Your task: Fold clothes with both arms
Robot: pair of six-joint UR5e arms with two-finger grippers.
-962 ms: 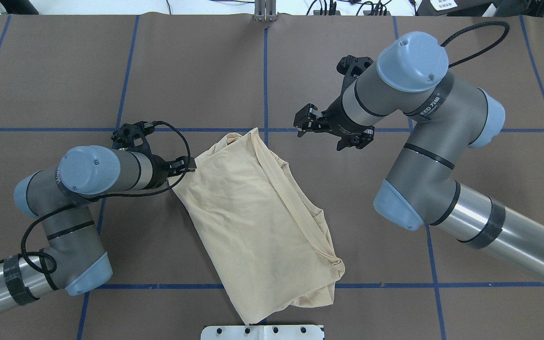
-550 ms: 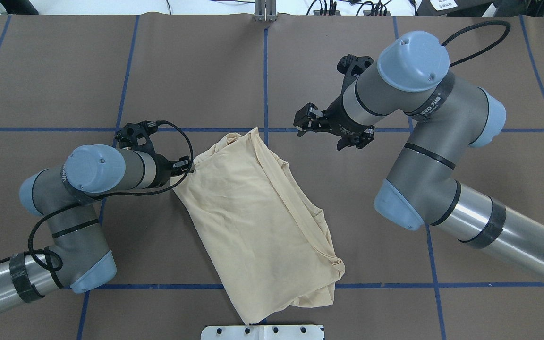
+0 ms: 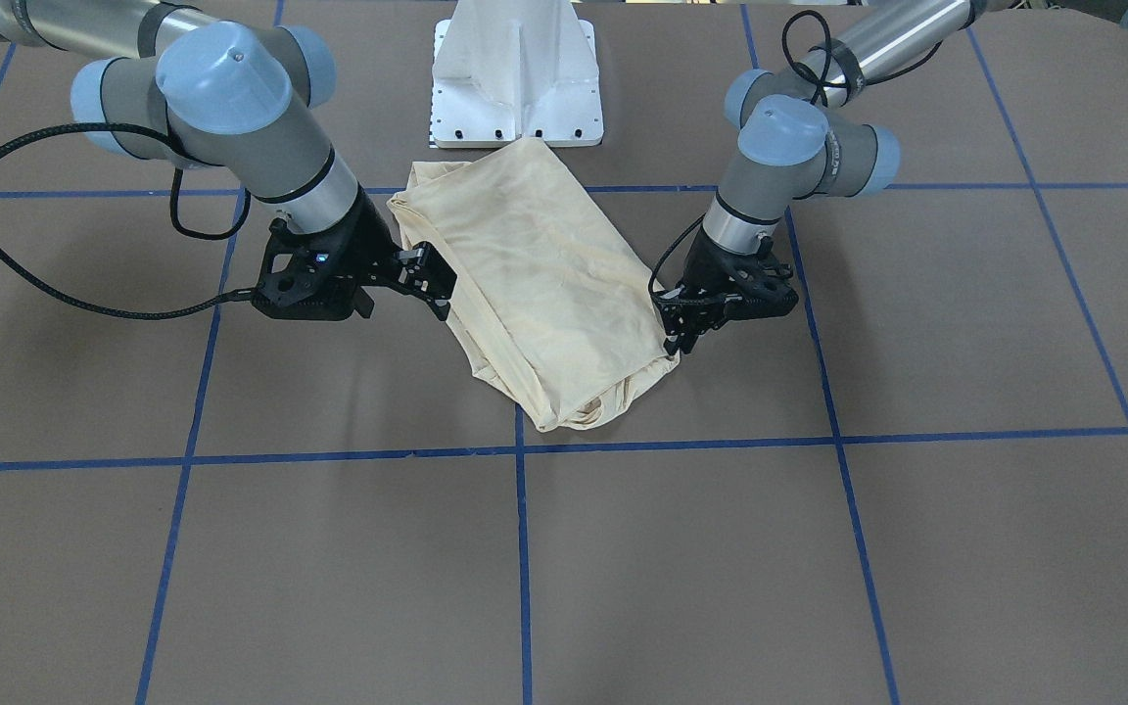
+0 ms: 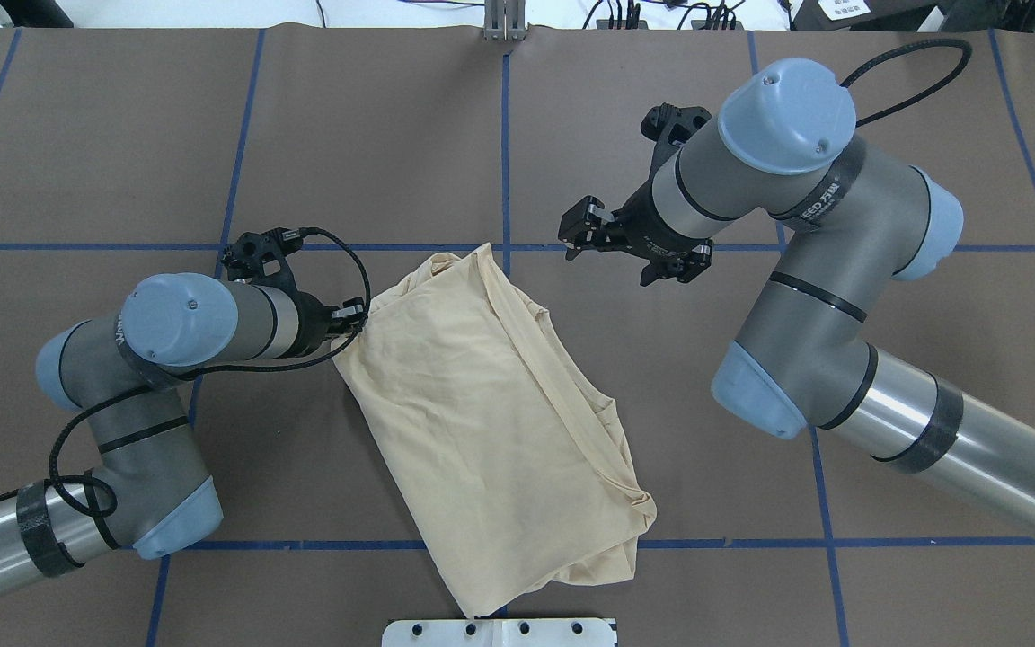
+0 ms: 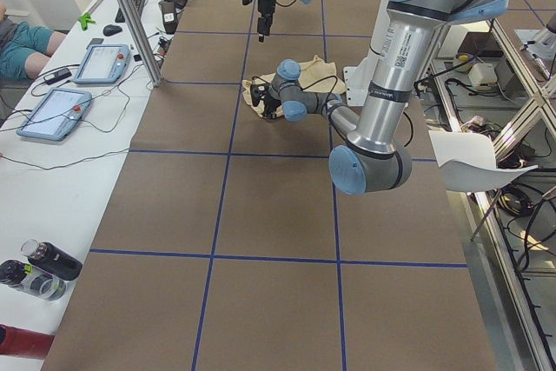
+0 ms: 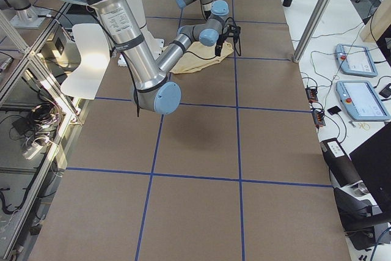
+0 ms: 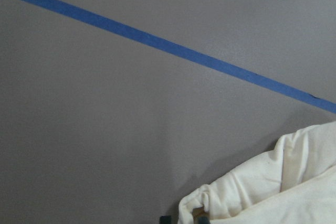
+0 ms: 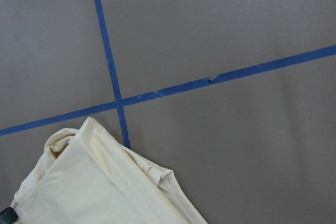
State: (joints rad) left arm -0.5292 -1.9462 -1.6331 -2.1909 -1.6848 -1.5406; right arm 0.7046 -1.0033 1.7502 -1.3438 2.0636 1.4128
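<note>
The left arm reaches low, its gripper pinching a corner of the folded shirt. The right gripper hovers near the shirt, fingers spread. The shirt lies on the table between them.

we look steeply down on the whole shirt from two opposite sides. two end cameras sit far from it; both wrist cameras skim its edges.
</note>
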